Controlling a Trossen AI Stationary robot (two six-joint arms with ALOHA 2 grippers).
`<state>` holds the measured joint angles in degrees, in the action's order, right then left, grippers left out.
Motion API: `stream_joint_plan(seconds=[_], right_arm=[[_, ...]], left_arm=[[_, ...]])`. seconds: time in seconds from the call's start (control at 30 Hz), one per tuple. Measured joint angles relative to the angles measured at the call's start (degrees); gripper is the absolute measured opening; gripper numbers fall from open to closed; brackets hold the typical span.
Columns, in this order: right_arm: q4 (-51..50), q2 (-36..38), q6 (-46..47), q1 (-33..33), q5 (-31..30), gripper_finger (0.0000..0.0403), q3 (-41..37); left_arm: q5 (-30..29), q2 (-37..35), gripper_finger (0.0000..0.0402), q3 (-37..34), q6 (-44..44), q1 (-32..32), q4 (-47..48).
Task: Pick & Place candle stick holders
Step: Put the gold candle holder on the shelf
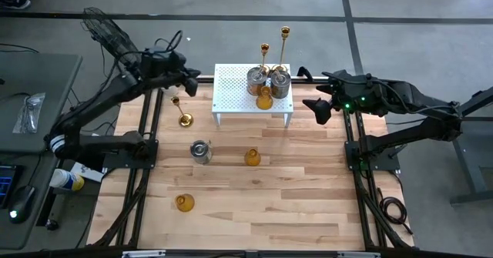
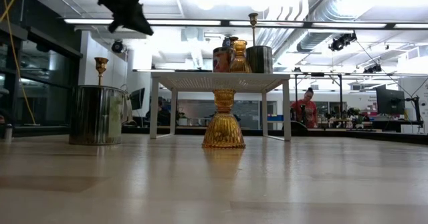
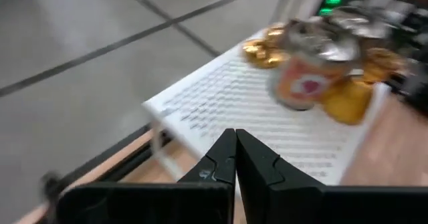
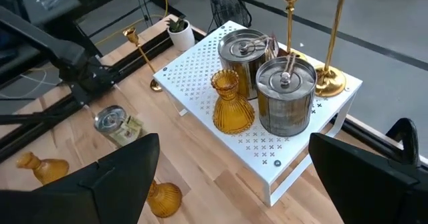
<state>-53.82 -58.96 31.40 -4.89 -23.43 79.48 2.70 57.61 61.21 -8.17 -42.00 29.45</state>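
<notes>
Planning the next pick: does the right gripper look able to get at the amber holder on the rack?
Probably yes. The right gripper is open beside the white rack, and the amber holder stands at the near edge, silver cups behind it.

My feeds are evenly bright under ceiling strip lights (image 2: pixel 200 22) that blow out in the low view. My left wrist view is motion-blurred, and the desk (image 2: pixel 214 184) shows soft sheen.
</notes>
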Motion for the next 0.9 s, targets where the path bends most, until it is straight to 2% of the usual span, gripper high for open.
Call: stream_joint_plan(seconds=[0.2, 0.43, 0.53, 0.8, 0.9], right_arm=[[-0.1, 0.0, -0.2, 0.0, 0.0, 0.0375, 0.0], [-4.8, 0.0, -0.2, 0.0, 0.0, 0.0375, 0.0], [-6.2, 0.0, -0.2, 0.0, 0.0, 0.0375, 0.0], [-6.4, 0.0, -0.2, 0.0, 0.0, 0.0375, 0.0], [-6.4, 0.0, -0.4, 0.0, 0.0, 0.0375, 0.0]], left_arm=[[-11.1, -3.0, 0.0000, 0.0, -6.9, 0.0, 8.5], [-13.5, -3.2, 0.0008, 0.0, -11.4, 0.0, 14.2], [-13.6, -3.1, 0.0038, 0.0, -13.8, 0.0, 15.2], [-12.9, -3.1, 0.0165, 2.2, -22.2, 0.0, 20.2], [-12.9, -2.8, 0.0190, 3.4, -23.6, 0.0, 23.6]])
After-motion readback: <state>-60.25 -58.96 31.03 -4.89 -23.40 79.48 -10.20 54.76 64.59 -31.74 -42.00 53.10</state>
